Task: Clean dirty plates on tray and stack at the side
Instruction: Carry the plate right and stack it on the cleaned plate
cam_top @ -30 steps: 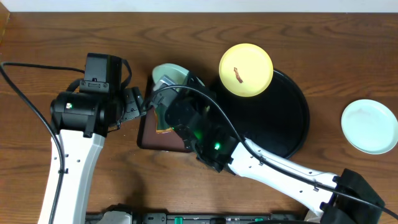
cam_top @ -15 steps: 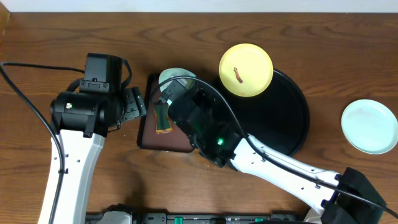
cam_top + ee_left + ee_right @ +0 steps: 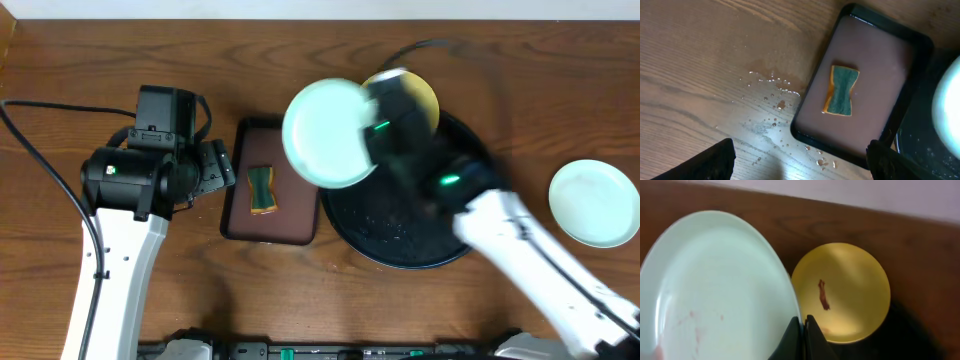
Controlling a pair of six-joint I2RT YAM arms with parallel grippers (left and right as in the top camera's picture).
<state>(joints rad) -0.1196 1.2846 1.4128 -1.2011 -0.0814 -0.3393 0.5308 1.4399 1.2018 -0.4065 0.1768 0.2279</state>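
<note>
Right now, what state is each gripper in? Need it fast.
Left gripper: open, holding nothing.
Right gripper: shut on the rim of the mint-white plate.

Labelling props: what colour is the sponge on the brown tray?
Sponge: green, with an orange edge; clearest in the left wrist view.

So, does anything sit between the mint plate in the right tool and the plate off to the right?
Only low things: the black tray and the yellow plate on its far edge lie flat along that route. The mint plate, pinched at its rim by the right tool, looks lifted, so nothing visible blocks it.
</note>
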